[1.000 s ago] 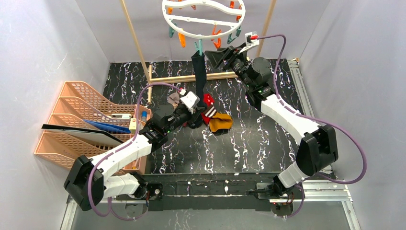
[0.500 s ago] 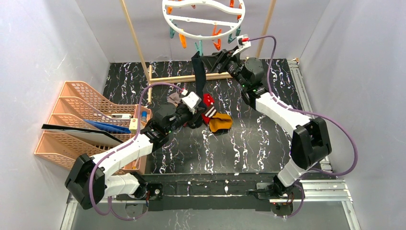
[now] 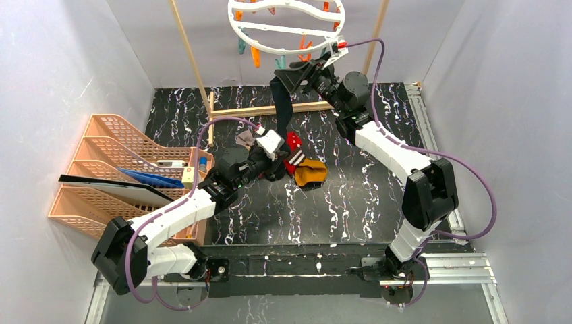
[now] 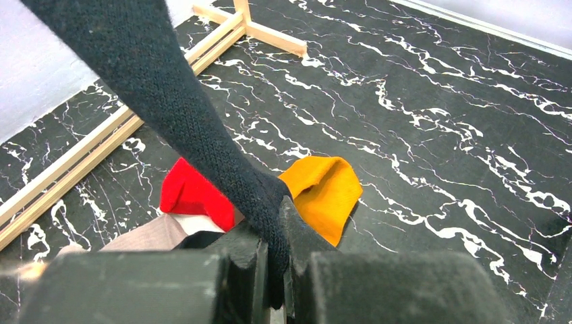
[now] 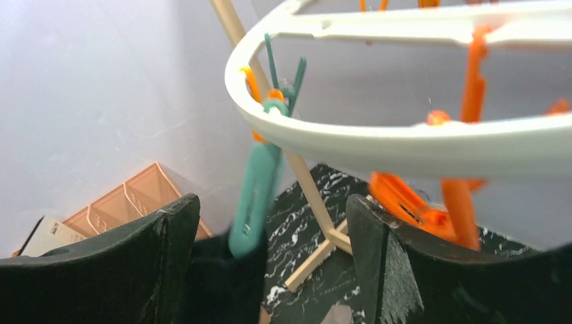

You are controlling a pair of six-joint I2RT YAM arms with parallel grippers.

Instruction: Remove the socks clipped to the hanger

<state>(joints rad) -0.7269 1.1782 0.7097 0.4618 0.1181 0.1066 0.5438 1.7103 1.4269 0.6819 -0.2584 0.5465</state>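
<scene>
A long black sock [image 3: 281, 101] hangs from a teal clothespin [image 3: 279, 64] on the round white hanger [image 3: 287, 27]. My left gripper [image 3: 275, 164] is shut on the sock's lower end [image 4: 266, 202]. My right gripper [image 3: 292, 75] is open, its jaws on either side of the teal pin [image 5: 256, 192] and the sock's top [image 5: 222, 277], just under the hanger's ring [image 5: 405, 138]. On the table lie a red striped sock [image 3: 293, 147], a mustard sock [image 3: 311, 173] and a grey-beige sock [image 3: 245, 138]. In the left wrist view the red sock [image 4: 192, 192] and the mustard sock [image 4: 324, 192] lie below.
The wooden rack frame [image 3: 263, 108] stands at the back with uprights on both sides of the hanger. Orange clothespins [image 5: 411, 202] hang empty from the ring. Stacked orange paper trays [image 3: 121, 169] stand at the left. Grey walls close in both sides.
My right arm has moved slightly left, its open jaws at the teal pin holding the black sock. The left arm has stayed put.
</scene>
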